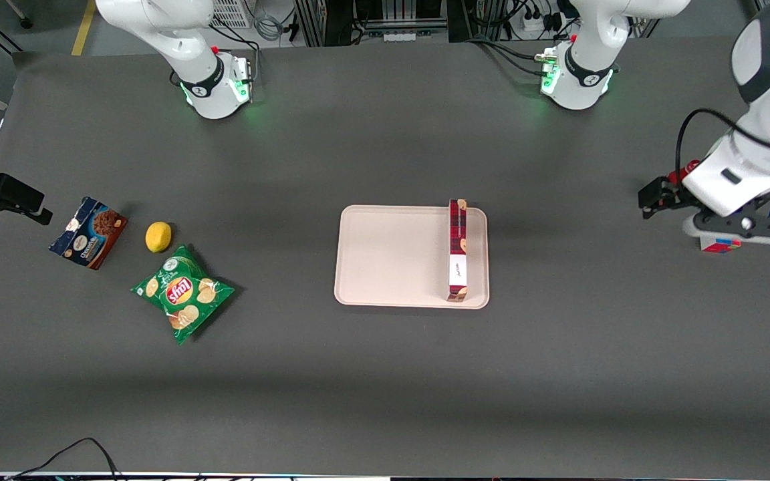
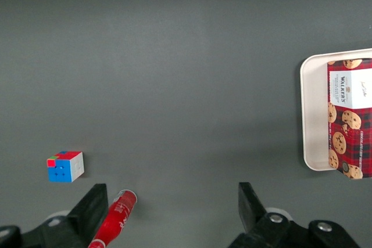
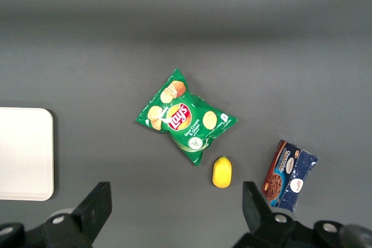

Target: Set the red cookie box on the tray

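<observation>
**Cookie box on tray: placement looks done**

Red cookie box (image 1: 458, 250): stands on its long narrow side on the tray (image 1: 392, 257), along the edge toward the working arm's end; one end reaches the rim; judged placed, nothing evidently left. Gripper (image 1: 736, 230): well apart from the tray, above a puzzle cube (image 1: 719, 245); fingers (image 2: 93, 204) spread wide, holding nothing. Left wrist and front views show a red tube (image 2: 116, 222) near the cube; front and right wrist views show chip bag (image 1: 183, 292), lemon (image 1: 158, 236), blue cookie box (image 1: 89, 232).

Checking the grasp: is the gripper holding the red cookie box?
No, the open gripper holds nothing; the red cookie box stands on the tray.
</observation>
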`<state>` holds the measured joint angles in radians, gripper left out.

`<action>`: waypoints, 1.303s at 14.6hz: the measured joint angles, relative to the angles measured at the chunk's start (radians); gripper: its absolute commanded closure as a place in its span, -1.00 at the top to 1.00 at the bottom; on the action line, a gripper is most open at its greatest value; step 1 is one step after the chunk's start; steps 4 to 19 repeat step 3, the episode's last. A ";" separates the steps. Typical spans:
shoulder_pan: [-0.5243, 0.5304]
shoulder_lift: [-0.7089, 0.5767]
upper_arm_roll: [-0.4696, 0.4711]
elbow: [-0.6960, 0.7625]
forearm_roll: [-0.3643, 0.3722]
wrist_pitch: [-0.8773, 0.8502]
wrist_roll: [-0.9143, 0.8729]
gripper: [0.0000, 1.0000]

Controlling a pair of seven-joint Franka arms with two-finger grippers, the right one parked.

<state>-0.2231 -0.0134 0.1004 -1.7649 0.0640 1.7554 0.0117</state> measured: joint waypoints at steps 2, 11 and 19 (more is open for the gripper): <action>0.000 -0.057 0.004 -0.040 0.003 0.002 0.019 1.00; -0.001 -0.079 0.015 -0.056 0.005 0.003 0.054 1.00; -0.001 -0.079 0.015 -0.056 0.005 0.003 0.054 1.00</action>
